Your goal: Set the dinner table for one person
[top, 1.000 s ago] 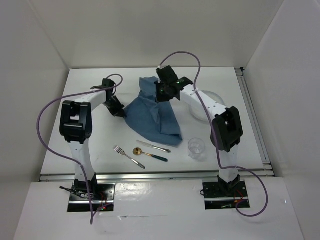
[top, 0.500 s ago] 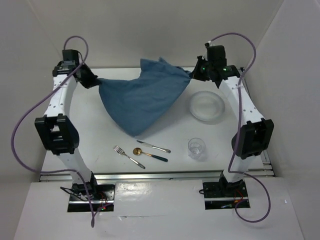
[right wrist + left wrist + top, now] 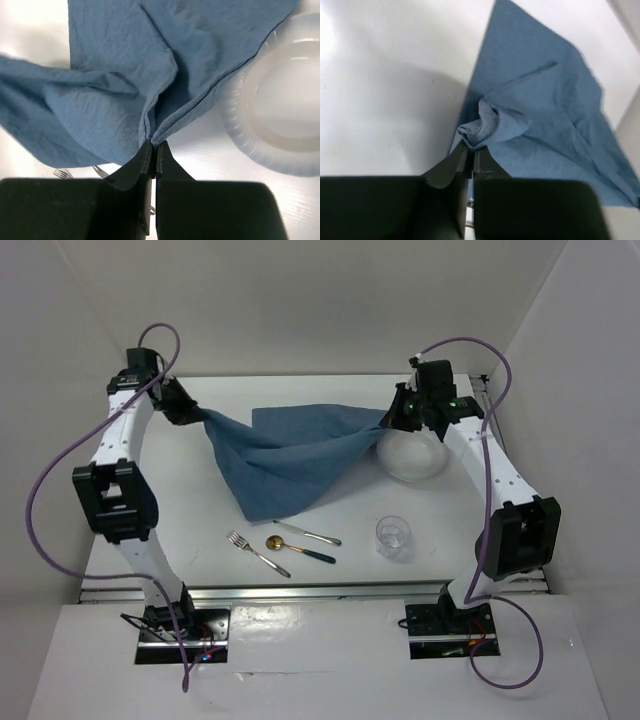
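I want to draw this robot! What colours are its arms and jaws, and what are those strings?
Both the left arm and the right arm are made of white tubes joined by chunky black joints. The jaws are black, thin and wedge-shaped. The strings are purple cables, one looping along each arm. The right arm has a tiny green light near its wrist.

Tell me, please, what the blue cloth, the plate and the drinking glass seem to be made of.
The blue cloth looks like woven fabric, matte: it creases and drapes softly. The plate is probably plastic, translucent white, glossy, with a ribbed rim. The drinking glass is clear glass or plastic, see-through.
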{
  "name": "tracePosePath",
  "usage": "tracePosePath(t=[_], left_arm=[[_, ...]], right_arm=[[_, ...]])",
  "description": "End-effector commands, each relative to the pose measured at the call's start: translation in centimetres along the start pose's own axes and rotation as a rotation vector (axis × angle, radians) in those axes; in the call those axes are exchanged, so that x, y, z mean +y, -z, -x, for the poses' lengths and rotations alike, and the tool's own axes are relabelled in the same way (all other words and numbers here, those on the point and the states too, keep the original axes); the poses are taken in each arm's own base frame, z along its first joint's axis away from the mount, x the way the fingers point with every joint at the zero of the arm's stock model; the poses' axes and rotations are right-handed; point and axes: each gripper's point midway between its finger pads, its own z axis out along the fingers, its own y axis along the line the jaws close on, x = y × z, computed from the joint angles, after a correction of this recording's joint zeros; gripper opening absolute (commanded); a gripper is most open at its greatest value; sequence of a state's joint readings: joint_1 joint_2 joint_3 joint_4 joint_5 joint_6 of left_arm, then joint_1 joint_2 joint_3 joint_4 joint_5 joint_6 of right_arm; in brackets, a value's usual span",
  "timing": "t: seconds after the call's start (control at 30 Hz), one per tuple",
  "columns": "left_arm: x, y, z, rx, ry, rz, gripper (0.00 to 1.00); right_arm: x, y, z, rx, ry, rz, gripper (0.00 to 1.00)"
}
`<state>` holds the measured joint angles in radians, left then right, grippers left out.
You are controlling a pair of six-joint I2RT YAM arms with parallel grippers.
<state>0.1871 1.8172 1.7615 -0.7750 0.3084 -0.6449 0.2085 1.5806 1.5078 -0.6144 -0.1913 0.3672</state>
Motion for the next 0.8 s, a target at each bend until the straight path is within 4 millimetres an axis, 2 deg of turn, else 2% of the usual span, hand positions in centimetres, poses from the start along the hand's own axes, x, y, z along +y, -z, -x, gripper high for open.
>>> tracePosePath(t=[0.0,0.03,0.07,0.1,0.13,0.17,0.2,0.23,0.27,0.3,0.37,0.4,0.5,0.53,0.6,0.63,0.73,0.77], left_arm=[[-2.6,-4.0,-0.4,0.081,-0.072,-0.067,0.2],[-1.9,-6.0,-1.4,0.142,-0.07,-0.046,0.37],[-1.9,-6.6,-1.7,0.158,-0.083,-0.028,0.43],[-2.9,-6.5,-1.5,0.151,-0.112,-0.033,0.51],[-2.6,-6.5,-1.5,0.152,-0.118,-0.016,0.6],[-2.7,-5.6,-0.9,0.103,-0.137,0.015,0.62],[-2.2,-5.0,-1.0,0.089,-0.149,0.042,0.7],[-1.9,-4.1,-0.8,0.061,-0.154,0.066,0.72],[-2.5,-1.3,-0.2,-0.004,-0.169,0.069,0.81],[-0.9,-1.0,-1.3,0.002,-0.162,0.123,0.81],[-0.5,0.2,-3.0,0.0,-0.17,0.116,0.8],[0.9,0.9,-5.7,0.035,-0.185,0.131,0.77],[3.0,0.6,-10.8,0.152,-0.178,0.11,0.76],[4.8,0.1,-14.0,0.225,-0.168,0.129,0.76],[5.0,-0.8,-16.4,0.282,-0.15,0.071,0.76],[6.1,-1.3,-17.6,0.309,-0.128,0.09,0.76],[6.3,-2.3,-18.3,0.347,-0.103,0.082,0.77],[6.4,-3.0,-18.8,0.377,-0.101,0.085,0.77]], right_arm=[[0.4,1.2,1.1,-0.061,0.007,0.02,0.0],[0.2,1.4,0.6,-0.056,0.006,0.018,0.0],[0.1,1.3,0.1,-0.041,0.003,0.021,0.0],[-0.1,1.3,-0.6,-0.031,0.001,0.017,0.0],[-0.2,1.5,-0.8,-0.03,0.001,0.017,0.0],[-0.5,1.3,-1.4,-0.016,-0.002,0.011,0.0],[-0.5,1.4,-1.5,-0.021,-0.001,0.013,0.0],[-0.4,1.0,-2.5,0.005,0.001,0.02,0.0],[-0.5,0.9,-2.6,0.005,0.001,0.02,0.0],[-0.5,0.9,-2.6,0.005,0.001,0.02,0.0],[-0.5,0.4,-3.4,0.028,0.002,0.017,0.0],[-0.7,0.2,-3.8,0.037,0.0,0.014,0.0],[-0.8,-0.2,-3.8,0.04,0.0,0.013,0.0],[-0.6,-0.5,-4.2,0.052,0.005,0.016,0.0],[-0.3,-0.4,-3.8,0.041,0.007,0.021,0.0],[0.0,-0.7,-3.8,0.048,0.012,0.026,0.0],[0.6,-1.0,-3.7,0.054,0.029,0.042,0.0],[0.7,-1.3,-4.4,0.077,0.032,0.041,0.0]])
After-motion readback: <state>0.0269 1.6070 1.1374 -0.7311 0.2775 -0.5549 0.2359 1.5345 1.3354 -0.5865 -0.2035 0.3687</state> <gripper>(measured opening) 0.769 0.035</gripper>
